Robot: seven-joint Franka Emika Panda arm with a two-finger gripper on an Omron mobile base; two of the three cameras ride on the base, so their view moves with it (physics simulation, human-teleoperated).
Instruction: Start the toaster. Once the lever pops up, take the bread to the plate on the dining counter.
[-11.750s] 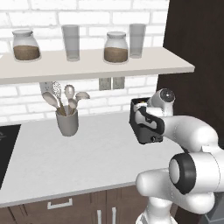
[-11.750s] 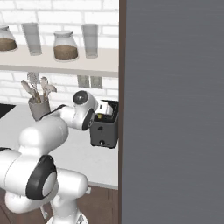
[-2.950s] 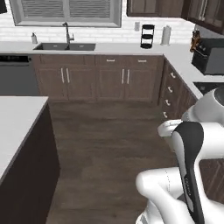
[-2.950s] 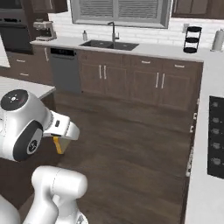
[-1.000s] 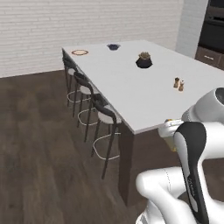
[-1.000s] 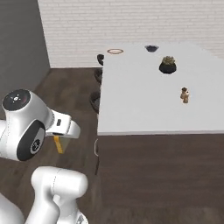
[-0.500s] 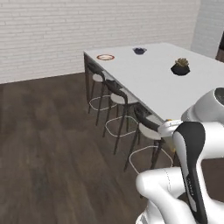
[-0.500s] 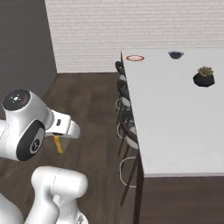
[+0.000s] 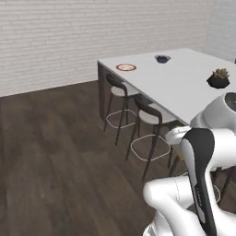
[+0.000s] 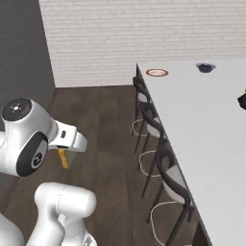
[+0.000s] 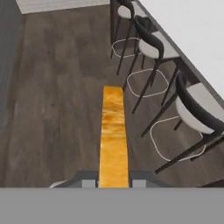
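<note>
The two-finger gripper (image 11: pixel 113 183) is clamped on the squarish slice of golden-tan bread (image 11: pixel 113 135), which is seen edge-on in the hand view as a narrow orange-gold strip rising from between the two dark fingertips (image 11: pixel 89 181); the slice hangs above the dark brown wooden plank floor (image 11: pixel 57 100), beside the stools. In the right base view the bread (image 10: pixel 63 158) shows as a small yellow piece below the white wrist, to the left of the counter. The large rectangular dining counter with a plain white top (image 9: pixel 184 83) stands against a pale brick wall (image 9: pixel 92 37). The round plate with a broad red rim and white centre (image 9: pixel 126 67) lies near the far corner of the countertop, close to the long edge that faces the stools. A small dark bowl (image 9: pixel 162 58) rests further along the far end, well apart from the plate. A small potted plant in a dark pot (image 9: pixel 218 79) stands nearer the robot. Dark-framed stools with pale seats (image 9: pixel 148 117) line the near long edge.
</note>
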